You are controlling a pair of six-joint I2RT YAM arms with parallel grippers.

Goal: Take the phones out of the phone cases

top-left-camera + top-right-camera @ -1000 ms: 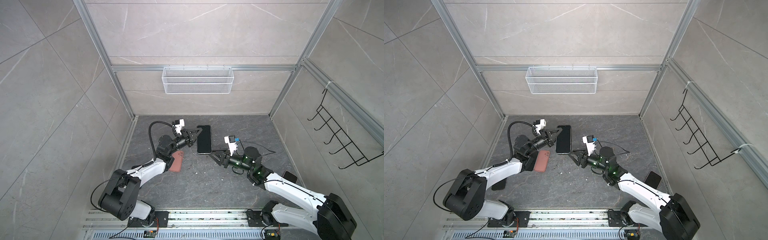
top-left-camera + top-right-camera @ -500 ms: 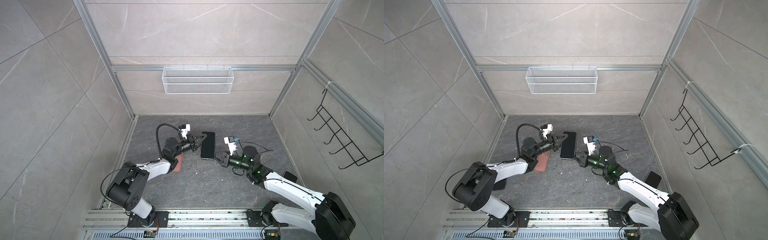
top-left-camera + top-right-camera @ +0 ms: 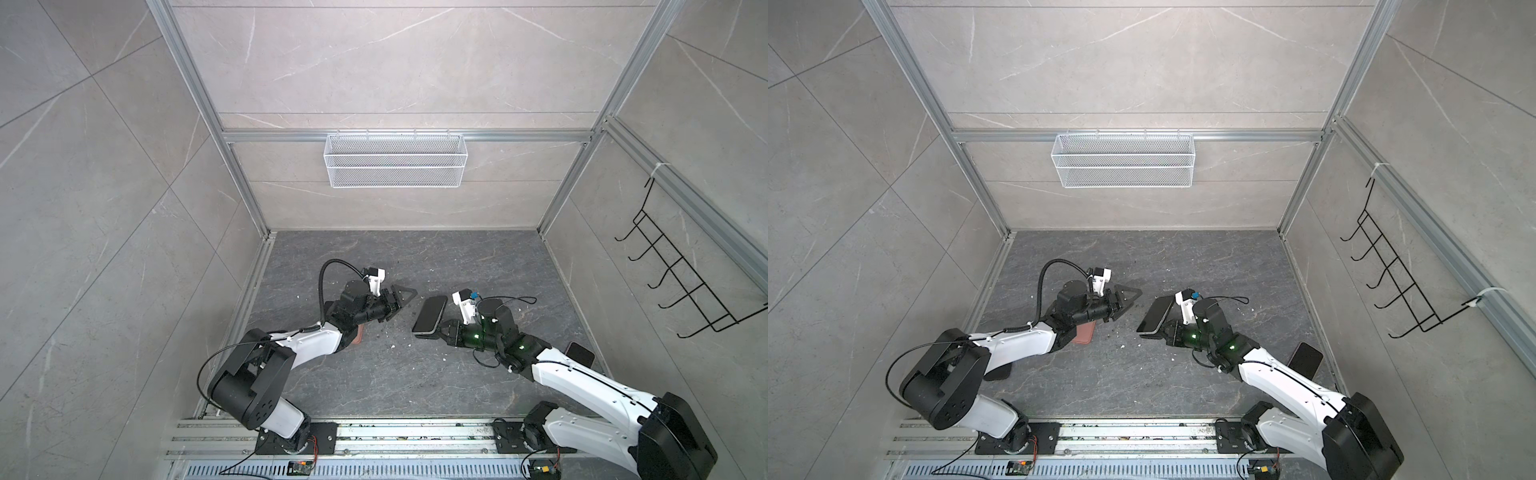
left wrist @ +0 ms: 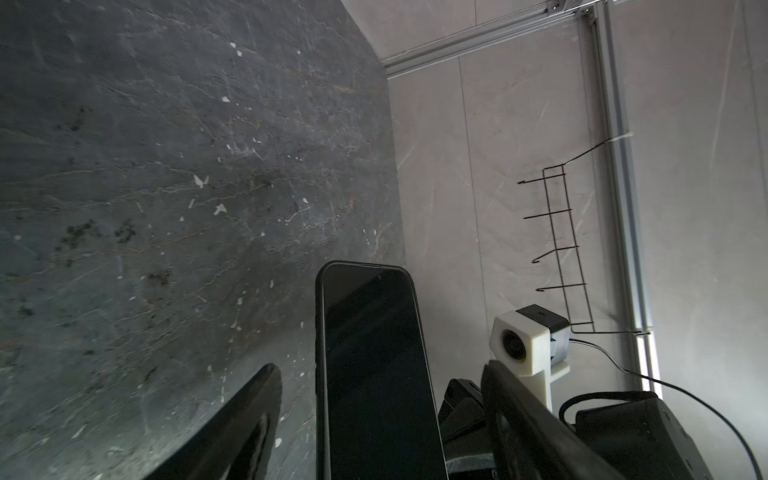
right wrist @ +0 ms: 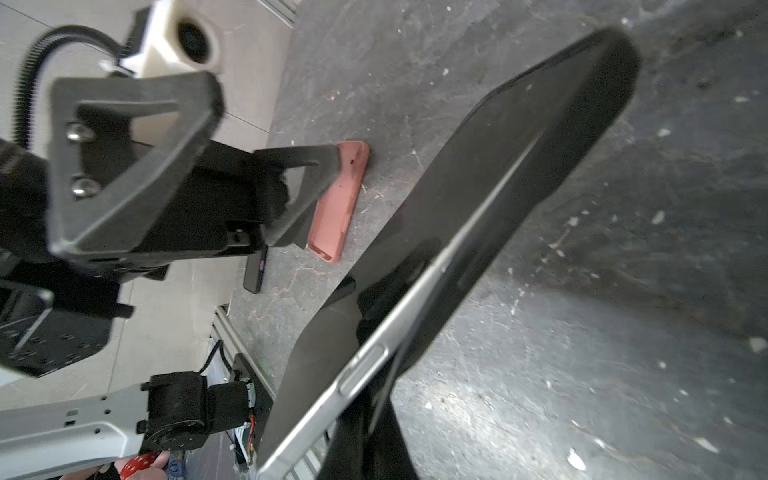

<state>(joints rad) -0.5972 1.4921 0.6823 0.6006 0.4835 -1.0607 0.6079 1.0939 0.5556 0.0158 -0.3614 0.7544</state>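
Left side: pink phone case [image 3: 358, 334] lies flat on the bench [image 3: 374, 386], left of centre, mostly hidden under the left wrist in both top views; the right wrist view shows one long side and a rounded end [image 5: 338, 199]. Left gripper [image 3: 409, 300] just right of it, jaws spread, holding nothing, with a clear gap to the phone. Phone [image 3: 430, 314] sits mid-bench, a bit right of centre: black glass face, dark and unlit, rounded corners, with a grey metal side rail and one long side button in the right wrist view [image 5: 478, 216]. Its right long side, toward the near end, is clamped in the right gripper [image 3: 440, 330], jaws closed on it. Long axis runs from beside that gripper toward the bench's back edge, leaning slightly right, with the free end pointing at the back wall and lifted off the bench, so it's tilted. Screen faces up and toward the left gripper. Another dark handset [image 3: 579, 353] lies flat at the right bench edge.
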